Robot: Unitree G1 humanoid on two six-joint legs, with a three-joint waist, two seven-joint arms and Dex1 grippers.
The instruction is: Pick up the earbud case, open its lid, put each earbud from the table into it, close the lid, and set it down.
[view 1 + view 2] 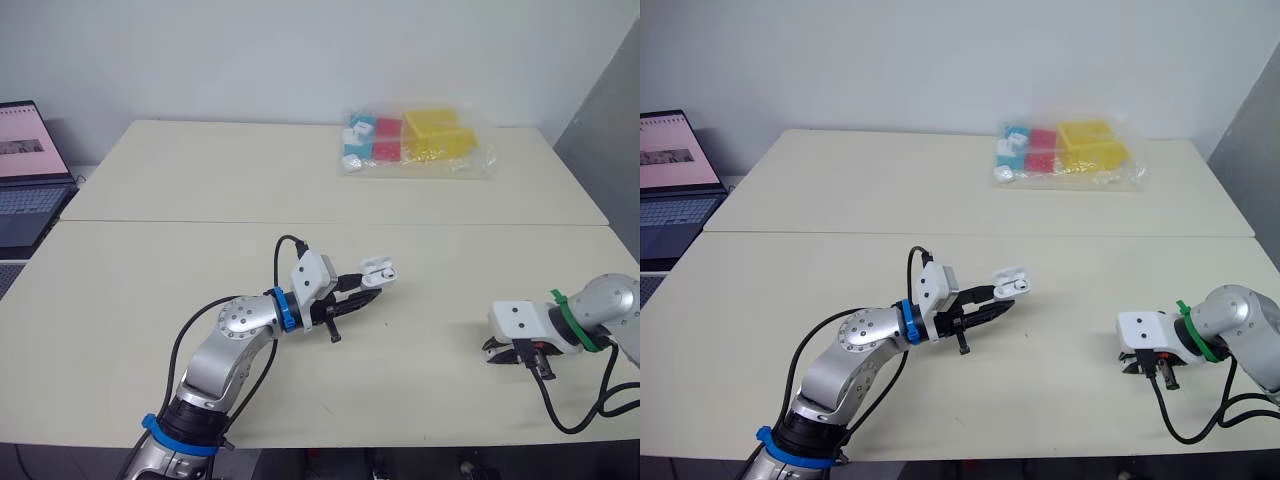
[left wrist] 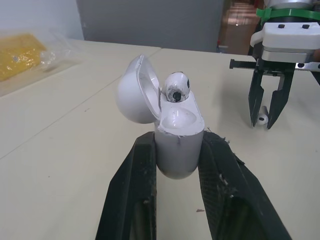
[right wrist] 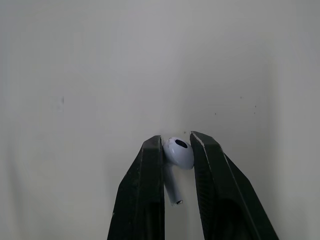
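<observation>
Cream table (image 1: 150, 300), laptop (image 1: 28, 175) left (plastic bag (image 1: 415, 145) far side)

The left arm (image 1: 235, 335) is showing rounded silver shells dotted with small dark screws, a blue ring (image 1: 286, 309) and a white box (image 1: 313, 277) at the wrist, and a black cable (image 1: 280, 246) looping alongside. The right arm (image 1: 610, 300) is wearing a green band (image 1: 563, 308). Both are ending in black fingers (image 2: 132, 195).
</observation>
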